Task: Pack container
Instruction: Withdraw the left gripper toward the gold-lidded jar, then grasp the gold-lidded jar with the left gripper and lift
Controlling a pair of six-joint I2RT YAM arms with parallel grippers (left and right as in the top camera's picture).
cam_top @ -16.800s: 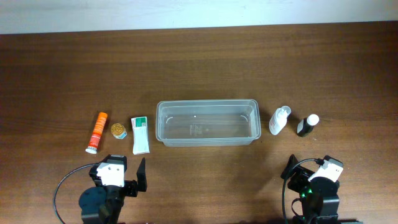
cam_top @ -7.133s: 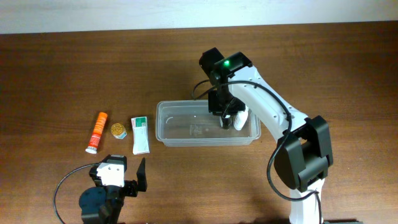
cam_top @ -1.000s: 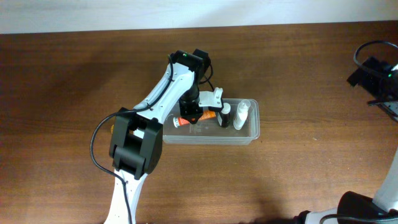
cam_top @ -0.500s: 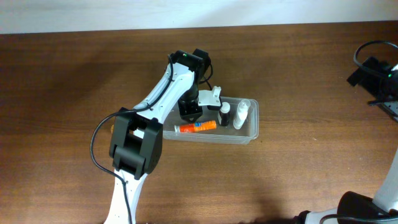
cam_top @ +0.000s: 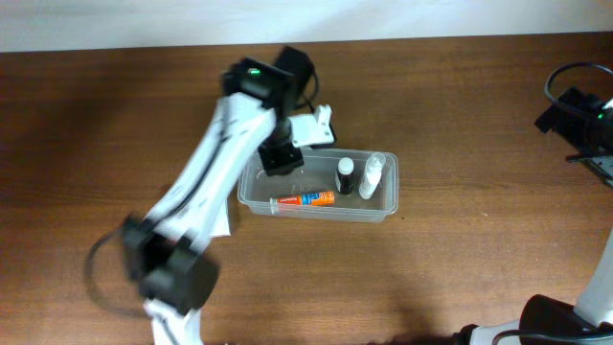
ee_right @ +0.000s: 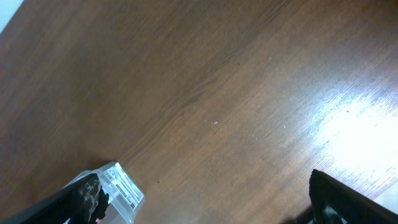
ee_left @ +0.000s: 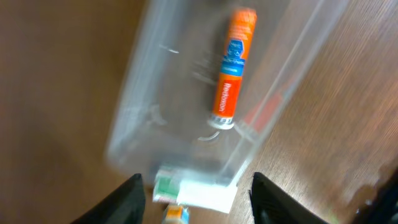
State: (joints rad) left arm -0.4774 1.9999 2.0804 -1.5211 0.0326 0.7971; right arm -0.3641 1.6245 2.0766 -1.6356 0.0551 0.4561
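Left hand: fingers about half open with nothing between them; it hangs above the left end of the container.
Left arm: reaches from the near edge of the desk across to the container; blurred in the overhead view.
Container: clear rectangular tub, lying flat near the middle of the desk, long sides parallel to the near edge; blurred in the left wrist view.
Orange tube: lies flat inside the container, along its near wall, white cap end toward the left; also seen from the left wrist.
Dark bottle: white-capped, inside the container, right of centre.
White bottle: inside the container, just beside the dark bottle, toward the right end.
White-and-green tube: on the desk outside the container, just beyond its left end.
Right hand: fingers spread apart, holding nothing; raised near the right edge of the desk, well apart from the container.
Desk: dark brown wood grain.
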